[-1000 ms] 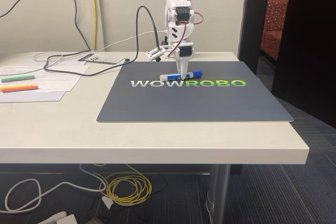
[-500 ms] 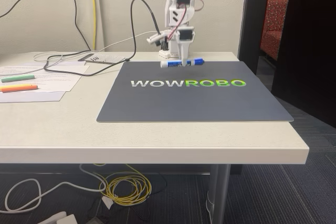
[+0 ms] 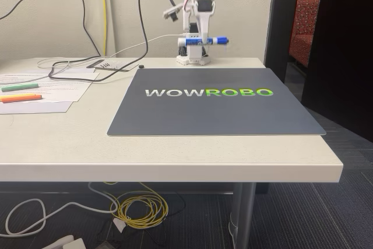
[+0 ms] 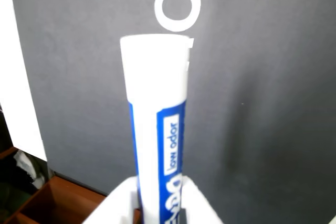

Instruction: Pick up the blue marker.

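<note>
Hanging level in the air above the far edge of the table, the blue marker is clear of the dark mat, so by these pictures your pick looks essentially made. You have it pinched crosswise by the gripper, whose two white fingers are closed on the barrel near its middle; in the fixed view the white end points toward nine o'clock and the blue cap toward three o'clock. That central hold looks like why it sits flat rather than drooping at one end. In the wrist view the marker runs up from the gripper at six o'clock toward twelve, its white end over the mat's white lettering, and the blue label with "low odor" reads along the barrel. The arm is folded tall and upright over its base at twelve o'clock of the mat, which keeps the marker well above the surface. Out at nine o'clock in the fixed view, the green marker and orange marker lie on papers, well apart from your work. Keep the pinch firm; a smooth round barrel could roll or slip.
</note>
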You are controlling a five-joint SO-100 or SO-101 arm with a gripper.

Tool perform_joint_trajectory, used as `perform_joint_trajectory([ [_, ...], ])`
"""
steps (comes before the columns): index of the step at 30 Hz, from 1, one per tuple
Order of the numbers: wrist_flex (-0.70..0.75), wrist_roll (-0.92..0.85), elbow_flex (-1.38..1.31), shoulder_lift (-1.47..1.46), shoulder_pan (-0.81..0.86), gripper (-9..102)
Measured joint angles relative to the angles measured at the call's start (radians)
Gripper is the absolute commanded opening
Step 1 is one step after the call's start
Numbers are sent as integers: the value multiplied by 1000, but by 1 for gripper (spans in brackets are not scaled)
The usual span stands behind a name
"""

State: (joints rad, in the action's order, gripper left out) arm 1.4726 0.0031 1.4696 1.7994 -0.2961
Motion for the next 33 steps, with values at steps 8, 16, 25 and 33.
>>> perform_joint_trajectory([
  [8,14,31,61,265,3,4],
  [16,-81,18,66,325,3,4],
  [25,-215,-28,66,327,37,4],
  [33,-265,-80,106,359,44,4],
])
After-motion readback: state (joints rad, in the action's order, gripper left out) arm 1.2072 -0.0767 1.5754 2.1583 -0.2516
